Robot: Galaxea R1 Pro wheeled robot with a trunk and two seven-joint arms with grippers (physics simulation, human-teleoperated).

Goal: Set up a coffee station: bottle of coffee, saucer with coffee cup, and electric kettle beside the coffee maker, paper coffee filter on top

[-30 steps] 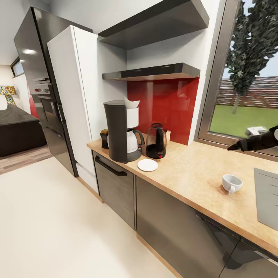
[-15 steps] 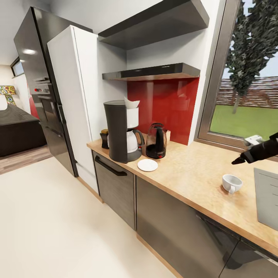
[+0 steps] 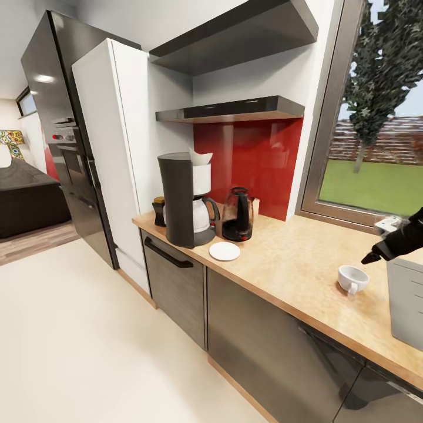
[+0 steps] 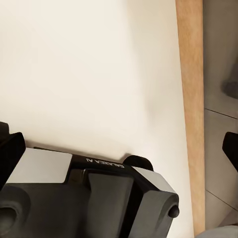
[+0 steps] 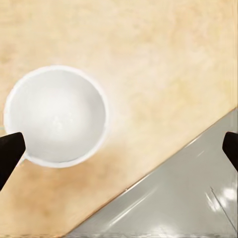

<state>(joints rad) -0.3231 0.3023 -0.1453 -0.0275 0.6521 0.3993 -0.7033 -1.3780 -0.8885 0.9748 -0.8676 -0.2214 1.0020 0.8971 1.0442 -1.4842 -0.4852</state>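
One coffee cup, white, upright, on the kitchen countertop towards its right end, just beside a grey sink edge and well apart from the other station items. Seen from the right wrist camera, the cup lies open-side up on bare worktop, with one black fingertip at its rim side and the other far across over the grey sink surface; jaws spread wide, grasping nothing.

One right gripper, black, hanging just above and beside the cup, not touching it.

One coffee maker, at the countertop's left end, with a paper coffee filter sitting on top.

One bottle of coffee, just behind the coffee maker on its left.

One electric kettle, just right of the coffee maker.

One saucer, bare, in front of the kettle and near the coffee maker's base.

One kitchen shelf, above the red backsplash.

One left gripper: its wrist camera faces pale floor and a cabinet edge; both dark fingertips show, and the jaws are spread wide.
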